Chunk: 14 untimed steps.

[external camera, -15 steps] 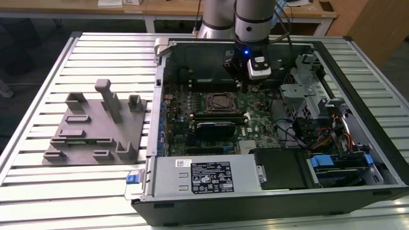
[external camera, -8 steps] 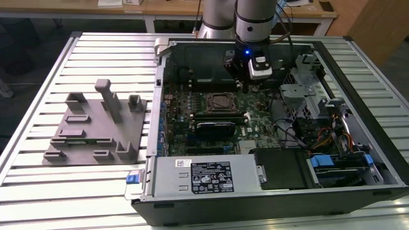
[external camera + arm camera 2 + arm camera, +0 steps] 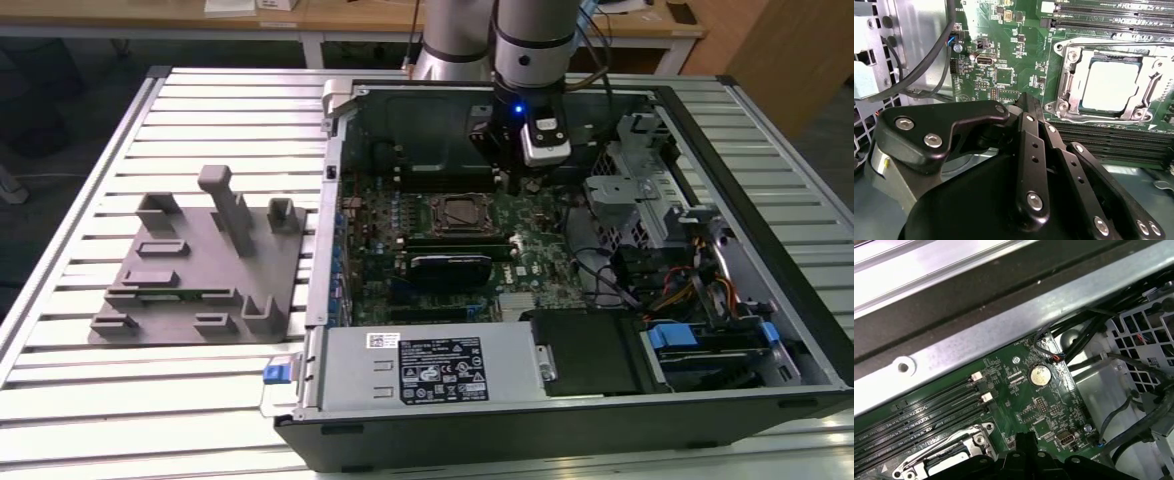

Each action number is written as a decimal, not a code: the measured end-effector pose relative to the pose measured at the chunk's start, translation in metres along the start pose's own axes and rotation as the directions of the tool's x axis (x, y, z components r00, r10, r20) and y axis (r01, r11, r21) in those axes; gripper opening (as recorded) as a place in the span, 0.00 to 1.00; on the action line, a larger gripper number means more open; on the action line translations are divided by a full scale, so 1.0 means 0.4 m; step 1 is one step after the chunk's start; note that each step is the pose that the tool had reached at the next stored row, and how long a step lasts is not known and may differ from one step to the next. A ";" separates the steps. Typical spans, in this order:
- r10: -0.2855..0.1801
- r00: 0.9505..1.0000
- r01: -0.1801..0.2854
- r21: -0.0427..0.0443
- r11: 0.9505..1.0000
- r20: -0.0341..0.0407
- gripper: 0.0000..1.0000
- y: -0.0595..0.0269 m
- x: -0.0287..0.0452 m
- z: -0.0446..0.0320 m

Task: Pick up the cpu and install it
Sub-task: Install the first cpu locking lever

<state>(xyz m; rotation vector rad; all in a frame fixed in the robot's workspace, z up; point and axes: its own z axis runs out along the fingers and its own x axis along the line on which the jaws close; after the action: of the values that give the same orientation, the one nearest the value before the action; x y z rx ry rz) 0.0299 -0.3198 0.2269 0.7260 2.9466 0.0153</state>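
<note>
Slatted metal makes up the table (image 3: 200,390), and on it lies an opened computer case (image 3: 747,300) with the arm reaching down into it.

The pincer (image 3: 1026,107) hangs just above the green board (image 3: 1004,75), its fingers (image 3: 1029,140) drawn together to a closed tip with nothing between them. The cpu (image 3: 1111,85) is already seated in the socket (image 3: 1066,75), near the pincer tip but apart from it, its pale metal top showing inside the frame. The frame appears to lie around the chip, though whether it is latched I cannot tell.

Risks, as I judge them: if the chip is not fully flat in its seat, any downward push from the pincer could bend the contacts beneath. The tip is also close to small parts on the board, so a sideways drift could knock one. Dark cables (image 3: 929,60) run just beside the pincer body and could snag on it.

The second wrist view gives the clear look at the chip in its frame. In the first wrist view the socket (image 3: 949,460) is cut off at the edge, but a coin cell (image 3: 1039,374) and the case's top rail (image 3: 1004,325) appear. The exterior view adds a grey fixture (image 3: 200,265) on the table, well apart from the case towards that view's left.
</note>
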 end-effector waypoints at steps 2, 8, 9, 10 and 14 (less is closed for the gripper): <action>0.000 1.000 0.000 0.001 1.000 0.000 0.11 0.001 -0.001 0.000; 0.000 1.000 0.000 0.002 1.000 0.001 0.11 0.002 -0.005 0.001; 0.000 1.000 0.000 0.003 1.000 0.001 0.11 0.003 -0.006 0.001; 0.000 1.000 0.000 0.003 1.000 0.001 0.11 0.003 -0.006 0.001; 0.000 1.000 0.000 0.002 1.000 0.001 0.11 -0.001 -0.002 0.001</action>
<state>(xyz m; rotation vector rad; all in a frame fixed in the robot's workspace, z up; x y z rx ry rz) 0.0303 -0.3204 0.2267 0.7256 2.9459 0.0111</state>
